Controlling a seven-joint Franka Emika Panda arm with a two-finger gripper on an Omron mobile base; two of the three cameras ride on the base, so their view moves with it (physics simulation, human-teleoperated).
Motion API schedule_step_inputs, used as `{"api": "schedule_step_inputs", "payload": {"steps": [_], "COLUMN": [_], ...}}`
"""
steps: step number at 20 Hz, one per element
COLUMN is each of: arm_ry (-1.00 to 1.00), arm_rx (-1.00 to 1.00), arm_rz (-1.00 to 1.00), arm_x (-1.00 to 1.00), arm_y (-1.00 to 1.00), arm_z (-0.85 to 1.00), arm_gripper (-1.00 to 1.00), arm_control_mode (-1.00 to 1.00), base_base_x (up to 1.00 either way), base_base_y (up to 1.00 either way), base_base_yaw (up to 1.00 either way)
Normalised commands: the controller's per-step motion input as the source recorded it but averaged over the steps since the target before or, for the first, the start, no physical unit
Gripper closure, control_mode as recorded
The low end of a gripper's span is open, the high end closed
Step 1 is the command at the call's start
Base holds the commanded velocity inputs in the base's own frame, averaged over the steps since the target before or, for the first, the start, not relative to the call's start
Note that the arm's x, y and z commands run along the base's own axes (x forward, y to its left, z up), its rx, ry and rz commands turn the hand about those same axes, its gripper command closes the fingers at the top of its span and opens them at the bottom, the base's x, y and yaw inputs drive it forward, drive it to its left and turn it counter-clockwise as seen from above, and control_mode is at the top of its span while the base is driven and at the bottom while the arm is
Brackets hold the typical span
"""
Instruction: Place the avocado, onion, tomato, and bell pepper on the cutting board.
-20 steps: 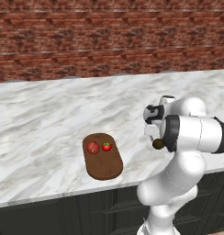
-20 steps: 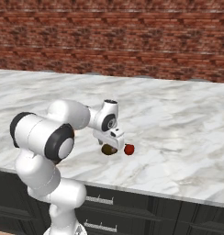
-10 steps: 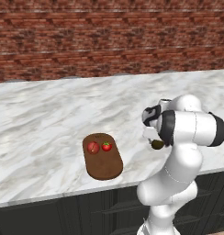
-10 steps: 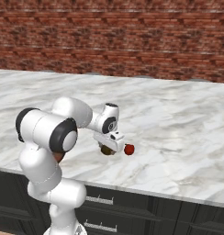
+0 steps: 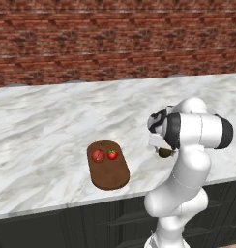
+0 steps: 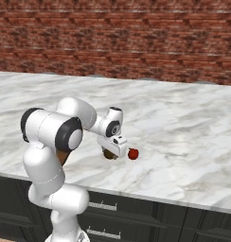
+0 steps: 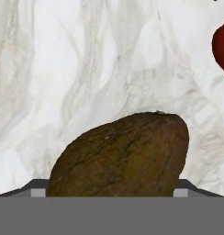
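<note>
The brown-green avocado lies on the marble counter at the near edge, seen too as avocado and avocado. My gripper is down over it, one finger on each side; whether they press on it is hidden. The glossy red bell pepper sits just to its right, bell pepper at the hand view's edge. The dark wooden cutting board lies to the left with the onion and the green-topped tomato side by side at its far end.
The marble counter runs back to a red brick wall. Its front edge drops to dark cabinet drawers just below the avocado and pepper. My own white arm bends over the counter's near right part.
The hand has come down lower over the avocado and the fingers have drawn in toward its sides. The board, onion, tomato and bell pepper have not moved.
</note>
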Motion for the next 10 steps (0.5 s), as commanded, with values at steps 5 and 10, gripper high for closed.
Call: {"api": "schedule_step_inputs", "payload": {"steps": [5, 10], "arm_ry": [-0.07, -0.25], "arm_rx": [0.0, 0.01], "arm_rz": [-0.02, 0.06], "arm_x": [-0.08, -0.37], "arm_y": [0.01, 0.13], "arm_z": [0.09, 0.58], "arm_gripper": [1.0, 1.0], "arm_control_mode": [-1.0, -1.0], "base_base_x": [0.0, 0.0], "base_base_y": [0.0, 0.0], "base_base_yaw": [0.0, 0.0]}}
